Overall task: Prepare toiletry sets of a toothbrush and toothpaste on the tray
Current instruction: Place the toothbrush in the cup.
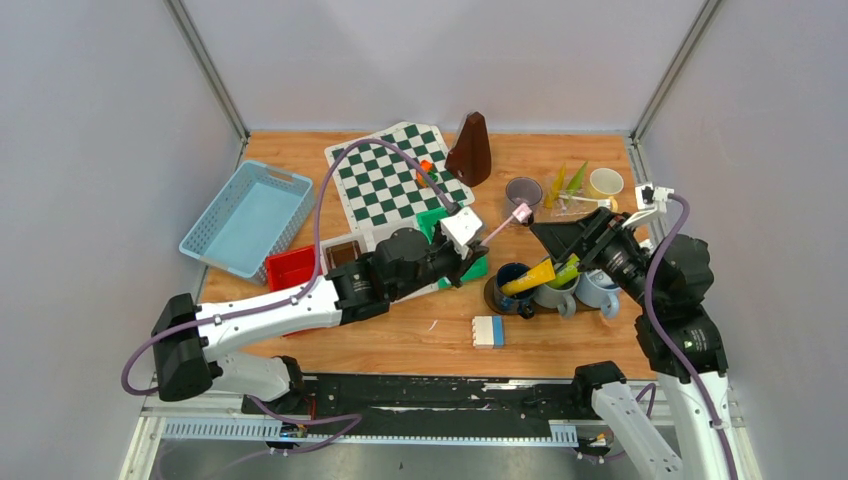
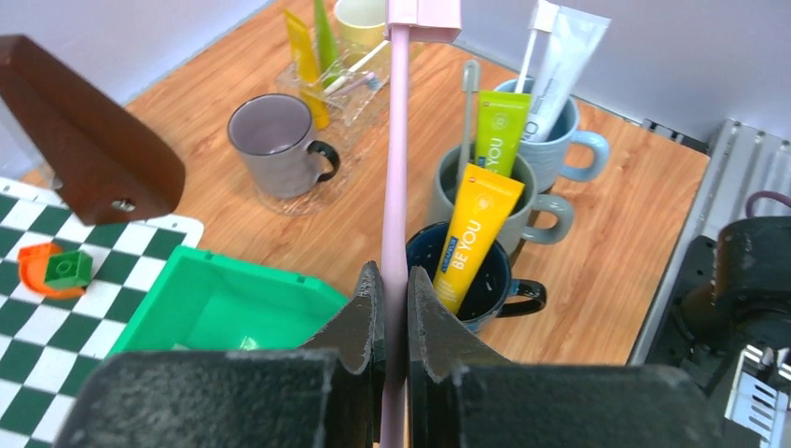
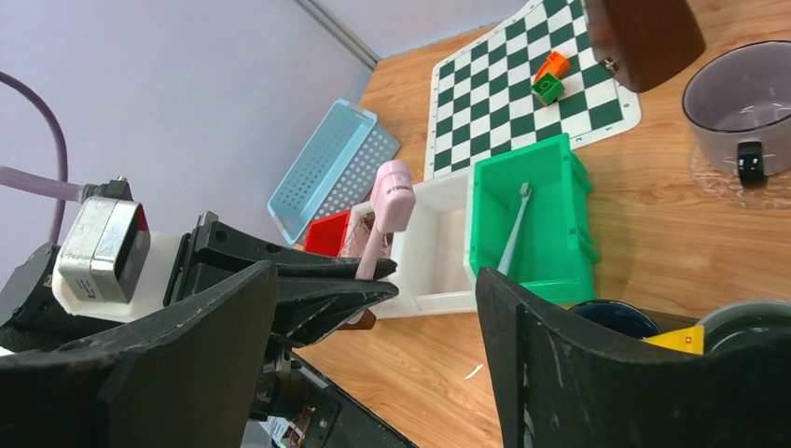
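Note:
My left gripper (image 2: 395, 280) is shut on a pink toothbrush (image 2: 395, 140), held in the air just left of the mugs; the gripper also shows from above (image 1: 475, 245). The dark blue mug (image 2: 494, 285) holds a yellow tube (image 2: 474, 233). The grey-green mug (image 2: 536, 201) holds a green tube (image 2: 501, 131) and a slim toothbrush. The light blue mug (image 2: 569, 131) holds a white tube and a white toothbrush. The grey mug (image 2: 275, 140) is empty. The pale yellow mug (image 1: 605, 182) stands at the back. My right gripper (image 1: 550, 240) is open and empty above the mugs, facing the left gripper.
A clear holder (image 2: 340, 79) with yellow and green tubes stands to the right of the grey mug. A green bin (image 3: 532, 224) holds a light blue toothbrush. A chessboard (image 1: 395, 170), a brown wedge (image 1: 470, 150), a blue basket (image 1: 245, 215), a red bin (image 1: 290, 265) and a white-blue block (image 1: 489, 331) lie around.

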Robot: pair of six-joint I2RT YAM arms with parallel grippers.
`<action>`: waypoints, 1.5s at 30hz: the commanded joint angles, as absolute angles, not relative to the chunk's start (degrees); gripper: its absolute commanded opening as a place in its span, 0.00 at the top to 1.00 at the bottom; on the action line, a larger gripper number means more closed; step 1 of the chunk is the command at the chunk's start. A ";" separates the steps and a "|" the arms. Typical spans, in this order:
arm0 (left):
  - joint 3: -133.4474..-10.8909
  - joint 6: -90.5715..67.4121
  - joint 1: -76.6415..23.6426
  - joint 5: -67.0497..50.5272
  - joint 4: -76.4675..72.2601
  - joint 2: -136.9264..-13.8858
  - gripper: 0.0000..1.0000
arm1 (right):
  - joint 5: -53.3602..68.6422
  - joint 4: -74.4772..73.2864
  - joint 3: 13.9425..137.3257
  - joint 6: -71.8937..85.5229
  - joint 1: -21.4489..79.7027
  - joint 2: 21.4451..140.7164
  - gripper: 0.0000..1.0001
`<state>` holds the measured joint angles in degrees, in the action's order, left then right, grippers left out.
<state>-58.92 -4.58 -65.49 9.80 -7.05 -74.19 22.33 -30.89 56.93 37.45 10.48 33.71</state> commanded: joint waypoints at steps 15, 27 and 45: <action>-59.40 -0.70 -68.90 -0.79 -12.75 -72.74 1.00 | 25.83 -23.79 54.31 40.42 10.70 33.75 0.58; -59.57 -1.07 -68.91 6.02 -10.10 -72.46 0.58 | 21.65 -24.44 53.74 37.35 10.63 32.01 1.00; -55.33 -20.77 -58.15 27.49 11.79 -61.17 0.00 | -3.07 -29.82 51.63 27.33 10.56 31.48 1.00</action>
<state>-57.49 -11.88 -63.13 23.31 5.54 -64.73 3.64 -29.93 53.01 30.15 10.48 31.51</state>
